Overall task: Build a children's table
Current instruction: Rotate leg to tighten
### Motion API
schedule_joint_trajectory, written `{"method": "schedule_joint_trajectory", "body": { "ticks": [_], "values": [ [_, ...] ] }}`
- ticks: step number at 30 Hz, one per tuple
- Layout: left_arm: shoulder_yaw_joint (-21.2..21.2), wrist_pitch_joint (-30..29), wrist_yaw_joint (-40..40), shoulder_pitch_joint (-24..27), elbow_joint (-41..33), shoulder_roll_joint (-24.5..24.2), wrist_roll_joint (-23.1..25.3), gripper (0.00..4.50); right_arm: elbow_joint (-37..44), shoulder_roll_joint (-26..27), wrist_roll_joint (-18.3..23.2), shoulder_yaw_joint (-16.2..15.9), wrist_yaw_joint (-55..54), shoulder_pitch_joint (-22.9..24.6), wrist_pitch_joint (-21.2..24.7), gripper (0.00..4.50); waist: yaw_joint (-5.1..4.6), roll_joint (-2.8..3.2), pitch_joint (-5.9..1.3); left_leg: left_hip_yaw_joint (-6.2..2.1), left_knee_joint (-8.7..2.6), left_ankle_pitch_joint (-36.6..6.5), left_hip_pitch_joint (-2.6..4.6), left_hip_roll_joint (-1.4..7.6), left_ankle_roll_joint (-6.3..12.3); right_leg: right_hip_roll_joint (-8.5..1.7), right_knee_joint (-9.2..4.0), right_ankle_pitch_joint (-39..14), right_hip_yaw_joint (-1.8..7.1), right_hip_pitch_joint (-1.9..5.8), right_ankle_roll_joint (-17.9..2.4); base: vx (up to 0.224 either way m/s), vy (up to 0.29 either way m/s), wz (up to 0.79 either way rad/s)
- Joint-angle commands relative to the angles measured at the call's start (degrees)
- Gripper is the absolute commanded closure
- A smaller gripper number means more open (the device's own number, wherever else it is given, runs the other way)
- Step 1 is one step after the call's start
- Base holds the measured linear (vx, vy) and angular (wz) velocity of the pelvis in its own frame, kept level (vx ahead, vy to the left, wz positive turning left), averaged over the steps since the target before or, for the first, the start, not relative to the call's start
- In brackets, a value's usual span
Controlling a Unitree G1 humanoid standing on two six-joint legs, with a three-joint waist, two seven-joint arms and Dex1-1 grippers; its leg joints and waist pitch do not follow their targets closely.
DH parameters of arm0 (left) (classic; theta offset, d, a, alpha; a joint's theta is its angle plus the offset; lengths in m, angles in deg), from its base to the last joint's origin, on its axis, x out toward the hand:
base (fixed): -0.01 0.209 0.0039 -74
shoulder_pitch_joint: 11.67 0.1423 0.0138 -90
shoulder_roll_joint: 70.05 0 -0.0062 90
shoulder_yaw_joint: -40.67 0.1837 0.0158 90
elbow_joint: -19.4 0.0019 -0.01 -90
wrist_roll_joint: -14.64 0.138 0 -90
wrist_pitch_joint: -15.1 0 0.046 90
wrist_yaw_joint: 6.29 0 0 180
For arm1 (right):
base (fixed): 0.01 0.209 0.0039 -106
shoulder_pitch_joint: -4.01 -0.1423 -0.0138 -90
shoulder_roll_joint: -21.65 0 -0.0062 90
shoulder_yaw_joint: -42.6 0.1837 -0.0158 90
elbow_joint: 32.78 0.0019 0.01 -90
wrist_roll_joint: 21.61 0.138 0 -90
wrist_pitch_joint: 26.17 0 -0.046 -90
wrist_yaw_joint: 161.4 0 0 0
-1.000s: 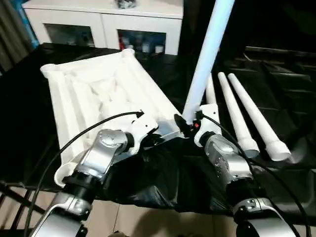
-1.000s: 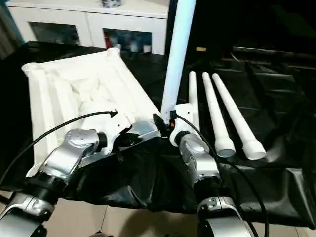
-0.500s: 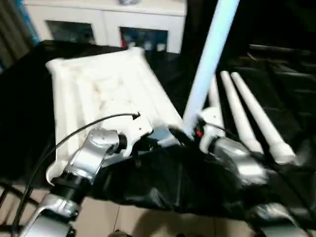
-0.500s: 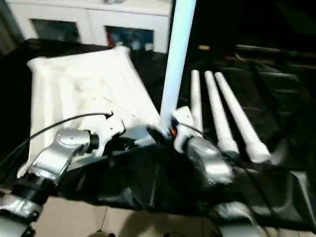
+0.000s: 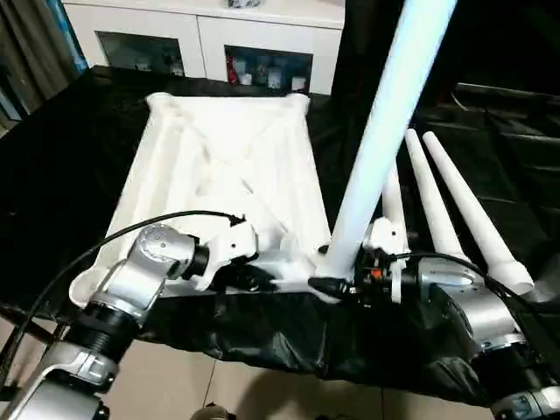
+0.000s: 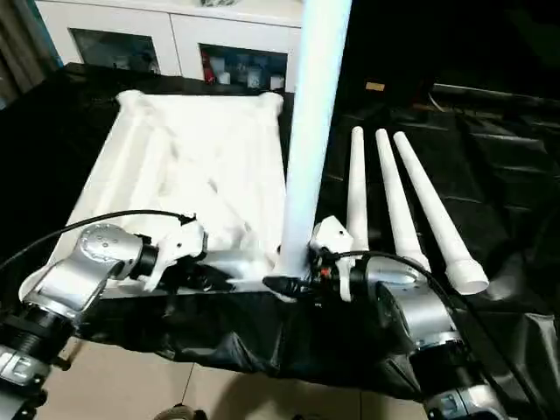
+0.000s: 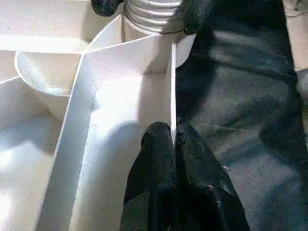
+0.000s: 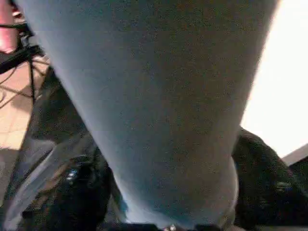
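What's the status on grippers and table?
Left gripper pinched shut on white ribbed plastic tabletop's rim. Right gripper around upright white tube leg at near corner socket. Three spare white legs lie alongside.

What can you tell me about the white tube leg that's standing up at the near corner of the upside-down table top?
The upright white plastic tube leg is long, round and smooth, leaning slightly. Its ribbed lower end sits at the rounded corner socket of the white ribbed table top, which lies underside up on black sheeting. The right gripper has a black finger on each side of its base. The left gripper pinches the table top's edge wall nearby, not the leg. Three more white legs lie alongside.
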Motion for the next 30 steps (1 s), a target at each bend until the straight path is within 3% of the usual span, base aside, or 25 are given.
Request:
{"method": "schedule_joint_trajectory", "body": {
  "ticks": [1, 5, 10, 11, 13, 14, 15, 17, 18, 22, 26, 28, 30],
  "values": [
    [0.9, 0.5, 0.6, -0.7, 0.8, 0.3, -0.9, 4.5, 1.9, 0.2, 1.1, -2.0, 1.8, 1.2, 1.4, 1.6, 0.12, 0.28, -3.64, -0.79, -3.31, -8.5, 0.43, 3.28, 3.88, -4.69, -3.22, -6.1, 2.59, 3.14, -14.0, 0.0, 0.0, 0.0],
    [-0.2, -0.4, -3.6, -1.5, 2.6, 2.0, -0.4, 4.5, 0.1, 3.7, 1.0, -0.5, -3.1, 1.5, 2.8, 1.71, 0.27, 0.23, -3.65, -0.85, -3.41, -9.6, 0.5, 3.3, 3.28, -4.85, -3.44, -8.3, 2.52, 3.05, -13.9, 0.0, 0.0, 0.0],
    [-2.0, -2.2, -10.6, -3.0, 4.7, 4.9, 0.7, 4.5, -4.6, 7.8, -1.5, 1.6, -13.2, 0.1, 3.2, 1.75, -0.36, 0.05, -3.13, -1.2, -3.9, -15.0, 0.89, 3.03, 0.18, -5.16, -4.6, -20.6, 2.67, 2.77, -10.9, 0.0, 0.0, 0.0],
    [-2.7, -4.3, -15.9, -4.2, 5.7, 7.7, 1.5, 4.5, -9.8, 11.6, -3.0, 3.4, -21.5, -1.8, 2.0, 1.76, -0.67, 0.12, -3.26, -1.32, -3.96, -15.4, 0.94, 3.11, -0.42, -5.29, -4.64, -22.4, 2.7, 2.76, -10.3, 0.0, 0.0, 0.0],
    [-3.3, -6.4, -20.1, -5.1, 6.3, 10.4, 2.0, 4.5, -14.1, 14.9, -3.6, 4.7, -27.9, -3.5, 1.0, 1.76, -1.1, 0.14, -3.22, -1.55, -4.01, -16.8, 1.05, 2.94, -1.55, -5.38, -5.02, -25.6, 2.54, 2.62, -9.4, 0.0, 0.0, 0.0],
    [-3.3, -6.4, -20.1, -5.1, 6.3, 10.4, 2.0, 4.5, -14.1, 14.9, -3.6, 4.7, -27.9, -3.5, 1.0, 1.76, -1.3, 0.05, -3.33, -1.63, -4.07, -16.0, 0.74, 2.89, -1.68, -5.35, -4.97, -25.1, 2.56, 2.8, -9.0, 0.0, 0.0, 0.0],
    [-3.4, -7.9, -24.5, -6.1, 7.2, 13.4, 2.4, 4.5, -17.5, 18.4, -3.5, 5.7, -33.7, -5.2, 0.7, 1.77, -1.17, 0.17, -3.39, -1.54, -4.01, -15.6, 0.85, 2.9, -1.24, -5.28, -5.03, -23.9, 2.65, 2.71, -8.8, 0.0, 0.0, 0.0],
    [-3.3, -8.5, -26.3, -6.6, 7.6, 14.9, 2.6, 4.5, -19.2, 20.1, -3.4, 6.1, -36.2, -6.1, 0.6, 1.77, -1.5, 0.21, -3.24, -1.39, -3.97, -16.2, 1.07, 2.87, -1.21, -5.08, -5.13, -23.4, 2.75, 2.3, -9.3, 0.0, 0.0, 0.0],
    [-3.1, -9.1, -27.9, -6.8, 7.7, 16.5, 2.7, 4.5, -21.0, 21.7, -3.6, 6.5, -39.0, -7.2, 0.6, 1.77, -1.37, 0.22, -3.53, -1.29, -3.79, -15.3, 1.12, 2.83, -1.01, -5.11, -4.86, -20.8, 2.84, 2.42, -10.1, 0.0, 0.0, 0.0],
    [-2.2, -10.1, -29.9, -6.6, 7.3, 19.6, 3.4, 4.5, -26.0, 25.3, -5.1, 7.6, -44.1, -10.2, -0.9, 1.77, -1.45, 0.27, -3.65, -1.31, -3.84, -15.0, 0.79, 2.74, -0.44, -5.02, -4.77, -19.7, 2.72, 2.65, -9.9, 0.0, 0.0, 0.0],
    [-1.7, -10.1, -29.7, -6.0, 6.8, 19.6, 3.7, 4.5, -27.2, 26.0, -5.2, 8.4, -44.5, -11.1, -1.5, 1.77, -1.39, 0.31, -3.88, -1.17, -3.75, -14.1, 0.71, 2.71, 0.43, -4.89, -4.52, -16.7, 2.75, 2.79, -10.2, 0.0, 0.0, 0.0],
    [-1.1, -9.8, -28.1, -4.8, 5.7, 18.2, 4.0, 4.5, -27.9, 26.3, -4.2, 9.5, -43.3, -11.9, -2.2, 1.21, -1.51, 0.35, -3.82, -1.21, -3.86, -14.6, 0.69, 2.73, 0.63, -4.9, -4.63, -17.5, 2.68, 2.78, -10.0, 0.0, 0.0, 0.0],
    [-1.0, -9.6, -27.4, -4.4, 5.3, 17.2, 4.0, 4.5, -28.2, 26.1, -3.8, 9.8, -42.2, -12.3, -2.6, 1.21, -1.74, 0.28, -3.79, -1.33, -3.97, -15.4, 0.69, 2.8, 0.55, -4.97, -4.69, -19.0, 2.63, 2.74, -9.8, 0.0, 0.0, 0.0]
  ]
}}
